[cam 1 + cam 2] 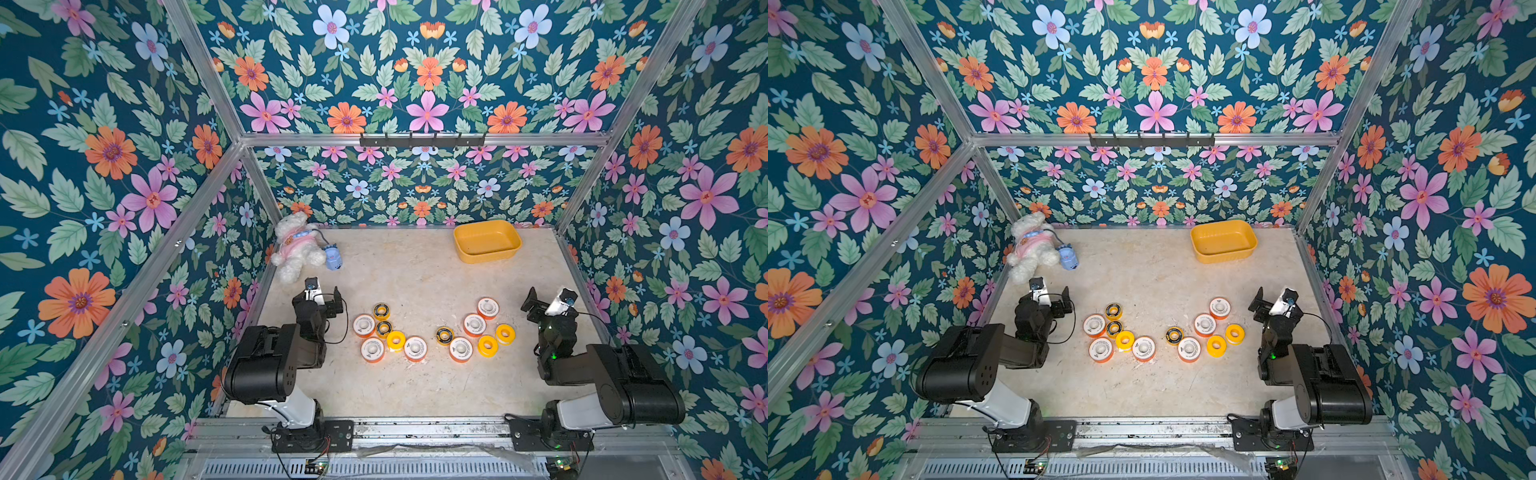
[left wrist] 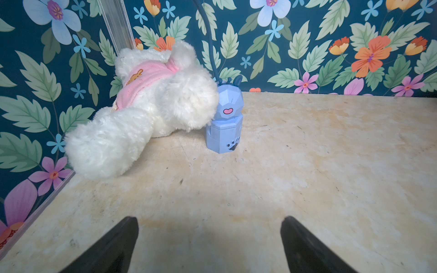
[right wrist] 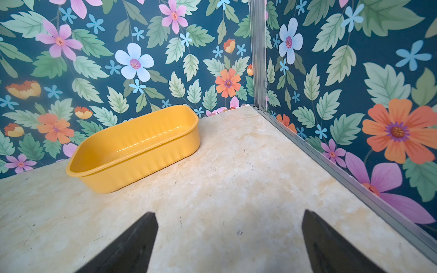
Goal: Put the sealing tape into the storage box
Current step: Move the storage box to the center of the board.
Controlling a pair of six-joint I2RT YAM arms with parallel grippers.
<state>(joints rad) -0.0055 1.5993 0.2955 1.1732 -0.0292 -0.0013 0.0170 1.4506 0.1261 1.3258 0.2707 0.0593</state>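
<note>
Enclosure walls carry floral wallpaper [image 1: 415,83]. Inside stands a beige marbled table [image 1: 415,266].

The sealing tape [image 1: 415,348] is twelve small round spools: white-faced with orange rims, plain yellow, and smaller black-and-yellow. They lie flat with holes upward, in two groups of six on the near half of the table, between the two arms. None is in the storage box [image 1: 490,257], a shallow yellow plastic tub with rounded corners. It stands empty at the far right, its long side roughly along the back wall.

Left claw [image 2: 209,223]: jaws fully spread, holding nothing, aimed at a white plush toy [image 2: 146,111] and a small blue plastic figurine [image 2: 224,120] in the far left corner.

Right claw [image 3: 229,214]: jaws fully spread, holding nothing, aimed towards the box.

Neither wrist view shows a spool; each group sits inward of its claw.

Judgement: the right arm is nearer the box. The plain yellow spool at the right edge of the right group lies closest to that claw, which must turn inward and descend.
</note>
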